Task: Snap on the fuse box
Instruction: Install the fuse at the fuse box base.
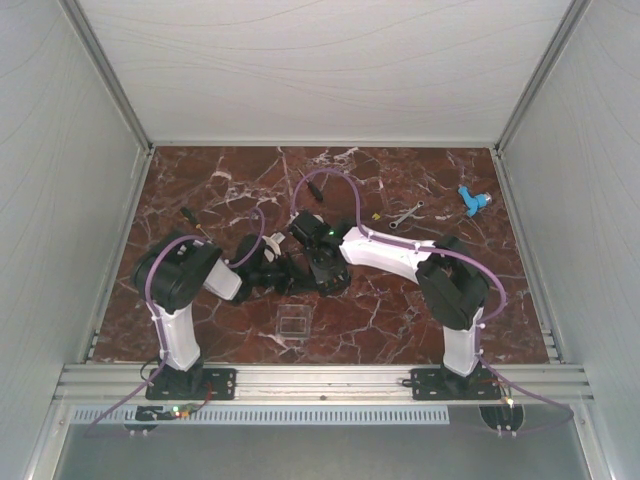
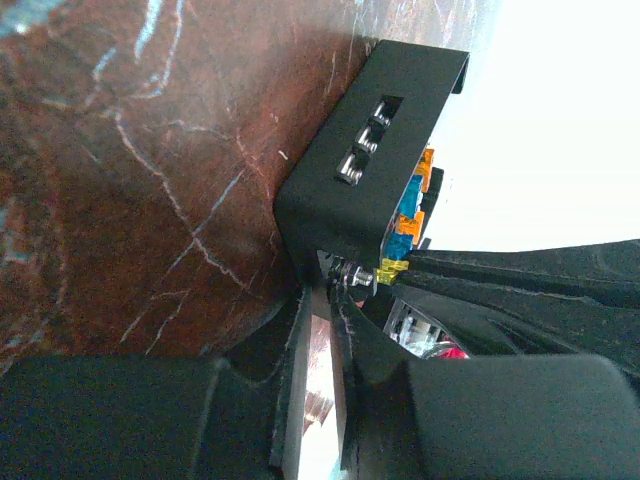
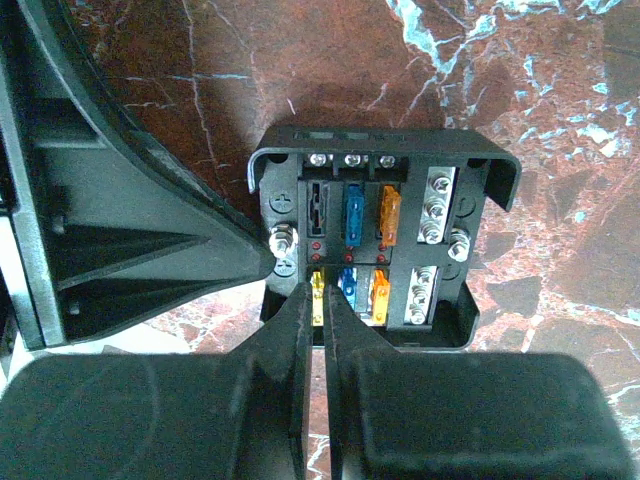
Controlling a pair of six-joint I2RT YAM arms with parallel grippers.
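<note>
Red-brown marble table (image 1: pixel 200 200), bearing the fuse box (image 3: pixel 400 250) near its centre, open face up, between both grippers; clear lid (image 1: pixel 292 322) lying apart from the box, nearer the arm bases; left gripper (image 2: pixel 325 290) at the box's corner, fingers drawn to a narrow gap, whether they hold anything cannot be told; right gripper (image 3: pixel 322 297) over the fuse rows, fingers closed to a thin slit, tips at a yellow fuse (image 3: pixel 318 285).
</note>
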